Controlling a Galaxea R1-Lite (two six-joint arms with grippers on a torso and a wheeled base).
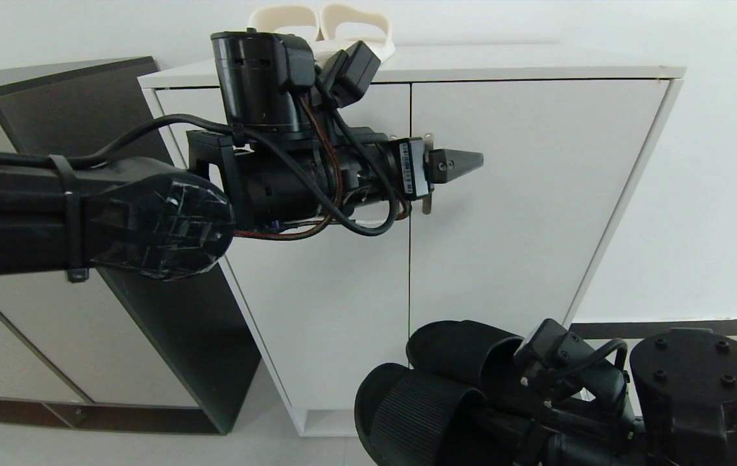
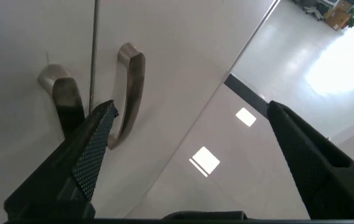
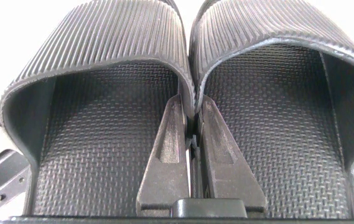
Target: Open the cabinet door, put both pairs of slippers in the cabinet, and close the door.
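Step 1, door opening: the cabinet (image 1: 524,194) has its 2 doors (image 1: 317,291) shut, and the left gripper (image 1: 459,165) hangs open just in front of the handles (image 2: 130,87) at the cabinet's middle seam, gripping nothing. The right gripper (image 3: 192,118) is clamped on the black slippers (image 1: 433,382) low before the cabinet; white slippers (image 1: 320,22) sit on the cabinet top. Next move likely needs the left gripper closing on 1 handle and pulling outward.
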